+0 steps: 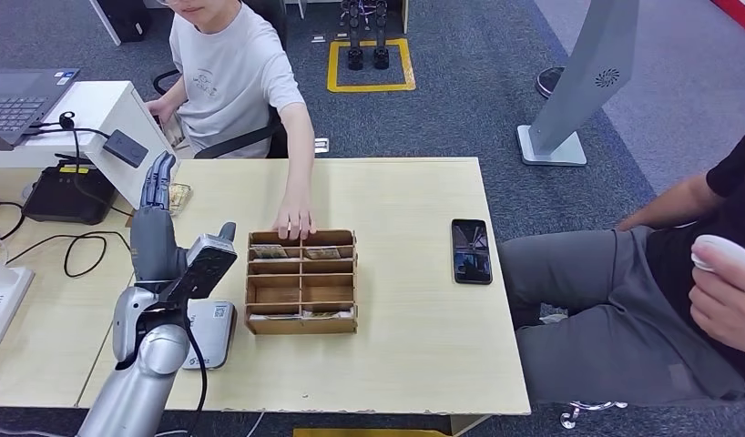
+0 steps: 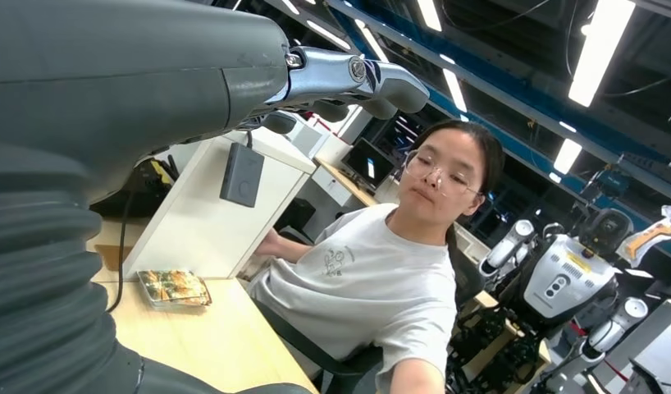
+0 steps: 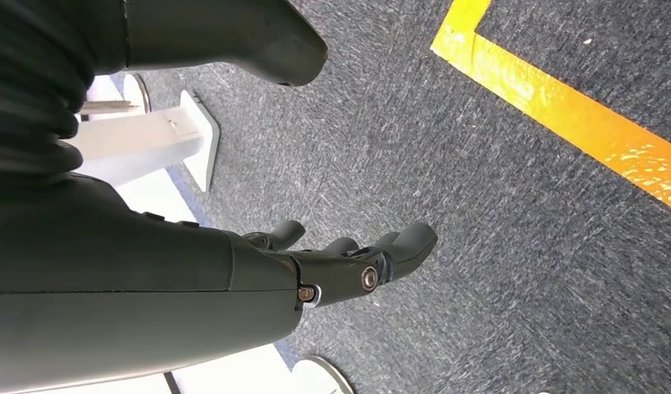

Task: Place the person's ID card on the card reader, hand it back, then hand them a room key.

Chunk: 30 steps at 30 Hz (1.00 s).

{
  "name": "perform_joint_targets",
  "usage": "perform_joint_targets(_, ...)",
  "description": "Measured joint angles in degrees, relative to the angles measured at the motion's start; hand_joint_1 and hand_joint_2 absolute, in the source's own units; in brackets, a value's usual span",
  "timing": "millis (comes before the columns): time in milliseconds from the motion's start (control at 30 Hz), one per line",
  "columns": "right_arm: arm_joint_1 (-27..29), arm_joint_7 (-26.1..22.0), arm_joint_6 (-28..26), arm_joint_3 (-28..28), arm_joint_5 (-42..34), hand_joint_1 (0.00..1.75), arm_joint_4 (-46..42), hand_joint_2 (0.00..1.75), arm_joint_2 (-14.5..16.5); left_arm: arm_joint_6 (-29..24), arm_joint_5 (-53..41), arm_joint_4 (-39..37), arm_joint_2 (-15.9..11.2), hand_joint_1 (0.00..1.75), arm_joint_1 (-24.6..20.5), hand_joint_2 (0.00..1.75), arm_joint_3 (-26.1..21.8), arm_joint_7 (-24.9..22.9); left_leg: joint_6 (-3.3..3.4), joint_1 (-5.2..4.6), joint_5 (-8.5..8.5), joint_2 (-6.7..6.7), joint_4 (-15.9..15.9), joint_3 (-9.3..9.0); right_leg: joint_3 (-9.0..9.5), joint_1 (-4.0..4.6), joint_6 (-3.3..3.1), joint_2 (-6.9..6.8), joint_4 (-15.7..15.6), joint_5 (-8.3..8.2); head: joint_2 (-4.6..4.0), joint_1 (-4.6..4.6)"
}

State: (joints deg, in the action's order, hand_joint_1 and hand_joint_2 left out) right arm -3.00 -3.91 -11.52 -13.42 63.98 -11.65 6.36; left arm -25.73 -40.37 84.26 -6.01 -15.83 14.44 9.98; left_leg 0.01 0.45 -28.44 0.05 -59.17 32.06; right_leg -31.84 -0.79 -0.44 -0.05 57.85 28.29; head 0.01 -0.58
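Head view: left hand [image 1: 155, 228] is raised over the left part of the worktop [image 1: 414, 319], fingers straight and extended toward the upper left of the frame, holding nothing. In the left wrist view the same hand [image 2: 349, 78] shows fingers stretched out and apart, empty.

A small clear plastic box with patterned contents [image 1: 178, 196] lies flat on the worktop just beyond the fingertips, at the foot of a white stand [image 1: 123, 114]; apart from the hand, not touching. The left wrist view shows it [image 2: 173, 287] lying flat beside the stand's base. It is not the ID card.

One white card reader [image 1: 209, 332] sits at lower left, under the left forearm.

One wooden organiser [image 1: 301, 282] at frame centre: eight compartments, two columns by four rows. Cards show in the two top compartments and the bottom row. One person's hand [image 1: 294, 221] rests on its far rim.

One black phone [image 1: 471, 250] lies right of the organiser, well apart.

Right wrist view: right hand [image 3: 349, 263] hangs above grey carpet, fingers loosely apart, empty.
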Motion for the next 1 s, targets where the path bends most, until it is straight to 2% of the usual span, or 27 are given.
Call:
perform_joint_targets(467, 0.06, -0.04, 0.03, 0.00, -0.13, 0.00, 0.01, 1.75, 0.01, -0.69, 2.54, 0.72, -0.60, 0.00, -0.20, 1.75, -1.21, 0.56, 0.00, 0.01, 0.00, 0.01, 0.00, 0.00, 0.00, 0.00, 0.00, 0.00, 0.00, 0.00, -0.01, -0.01)
perform_joint_targets(633, 0.40, -0.26, -0.86, -0.10, -1.26, 0.00, 0.03, 1.75, 0.00, 2.72, 0.61, 4.38, -1.53, 0.00, 4.13, 1.75, -0.59, 5.05, -0.01, 0.01, -0.03, 0.05, 0.00, 0.03, -0.04, 0.00, 0.01, 0.07, -0.01, 0.03, 0.00, -0.01)
perform_joint_targets(767, 0.86, -0.87, -1.28, -0.43, -1.70, 0.00, 0.07, 1.75, 0.00, 6.32, -4.64, 10.48, -4.93, 0.00, 9.29, 1.75, 3.09, 5.38, -0.01, 0.00, -0.08, 0.10, 0.01, 0.12, -0.13, 0.00, 0.03, 0.11, -0.01, 0.05, -0.01, 0.01)
perform_joint_targets(867, 0.94, -0.91, -1.30, -0.47, -1.68, 0.00, 0.07, 1.75, 0.00, 6.48, -11.13, 13.50, -8.46, 0.00, 11.86, 1.75, 4.62, 4.64, -0.02, 0.02, -0.08, 0.12, 0.01, 0.14, -0.16, 0.00, 0.03, 0.12, -0.01, 0.05, -0.01, 0.00)
perform_joint_targets(1000, 0.78, -0.87, -1.17, -0.55, -1.67, 0.00, 0.07, 1.75, 0.00, 7.44, -16.67, 15.80, -13.16, 0.00, 15.02, 1.75, 7.03, 5.97, -0.03, 0.06, -0.07, 0.12, 0.01, 0.12, -0.16, 0.02, 0.02, 0.11, -0.01, 0.05, -0.01, -0.01)
